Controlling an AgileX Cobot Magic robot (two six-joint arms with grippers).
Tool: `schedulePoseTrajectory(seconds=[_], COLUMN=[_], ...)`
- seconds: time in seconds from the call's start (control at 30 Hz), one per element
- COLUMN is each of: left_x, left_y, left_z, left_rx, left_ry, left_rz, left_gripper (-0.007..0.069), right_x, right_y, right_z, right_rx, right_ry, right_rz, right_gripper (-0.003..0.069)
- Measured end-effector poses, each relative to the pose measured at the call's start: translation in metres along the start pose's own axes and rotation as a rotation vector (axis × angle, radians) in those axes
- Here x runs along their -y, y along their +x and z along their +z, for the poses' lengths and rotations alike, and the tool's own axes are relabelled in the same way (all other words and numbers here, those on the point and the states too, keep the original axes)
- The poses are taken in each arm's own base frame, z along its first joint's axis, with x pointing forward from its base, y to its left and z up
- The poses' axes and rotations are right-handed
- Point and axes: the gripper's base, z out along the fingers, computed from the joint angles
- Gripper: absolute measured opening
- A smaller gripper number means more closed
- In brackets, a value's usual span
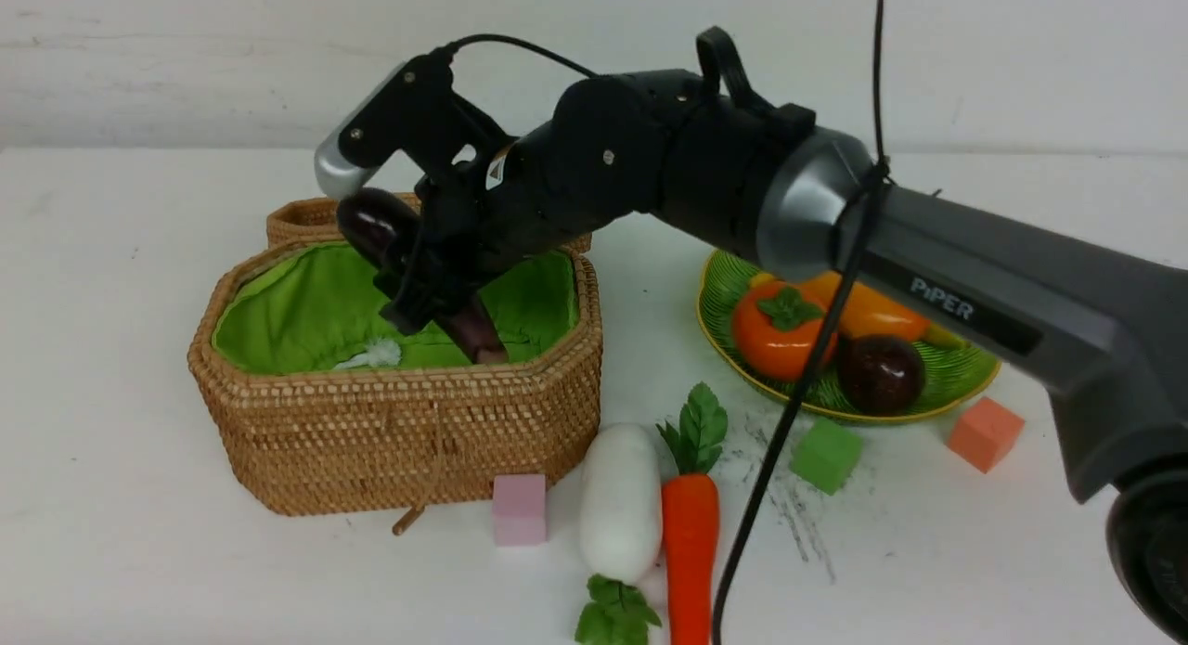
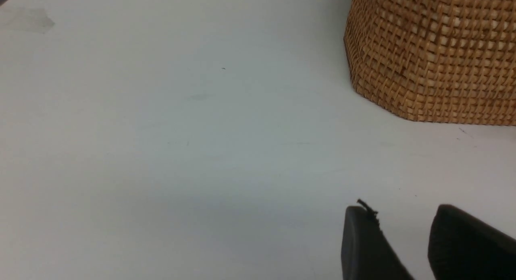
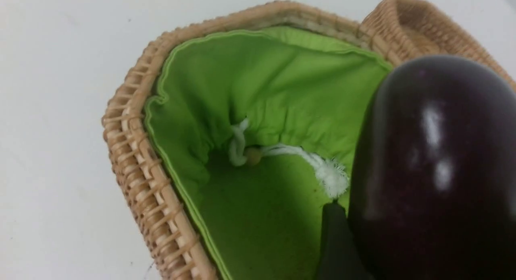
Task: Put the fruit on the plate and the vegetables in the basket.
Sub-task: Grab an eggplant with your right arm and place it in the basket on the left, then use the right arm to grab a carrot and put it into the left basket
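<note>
Now the right gripper (image 1: 436,292) clasps the tilted eggplant (image 1: 371,220), low end inside the basket (image 1: 399,413), where a release this high could tip it over the rim; the left gripper (image 2: 403,231) rests spread, empty.

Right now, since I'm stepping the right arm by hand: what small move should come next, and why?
Probably open the right gripper: it holds the eggplant tilted over the basket, lower end within the rim above the green lining, so releasing should drop it in.
</note>
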Motion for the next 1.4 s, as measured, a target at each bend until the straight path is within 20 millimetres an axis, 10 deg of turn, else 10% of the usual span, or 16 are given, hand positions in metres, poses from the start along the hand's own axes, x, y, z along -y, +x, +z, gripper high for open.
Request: schedulePoseTrajectory(seconds=[0.4,0.57,0.7,0.9,1.1,1.4], left_x=[0.000,0.000,0.000,0.000,0.000,0.000], left_y=[0.000,0.000,0.000,0.000,0.000,0.000], left_z=[0.000,0.000,0.000,0.000,0.000,0.000], left_rx=[0.000,0.000,0.000,0.000,0.000,0.000], left_ry=[0.000,0.000,0.000,0.000,0.000,0.000], left_rz=[0.000,0.000,0.000,0.001,0.001,0.001], left_gripper=[0.0238,0.0238,0.0238,0.0239,0.0239,0.0239], right_x=[0.000,0.002,0.002,0.003,0.000,-0.028], right_y=[0.004,0.007,0.003,-0.008,0.047,0.139], right_z=[0.004,0.002,-0.019,-0.078,-0.104,-0.054], right_rx=[-0.023,-0.072,-0.147,-0.238,-0.449,-0.731], right_ry=[0.006,0.033,0.030,0.010,0.047,0.103], right_rz=[0.092,0.135,0.103,0.296,0.625,0.909], right_gripper=[0.0414,0.0567,0.0675,0.0640,0.0532,0.0512])
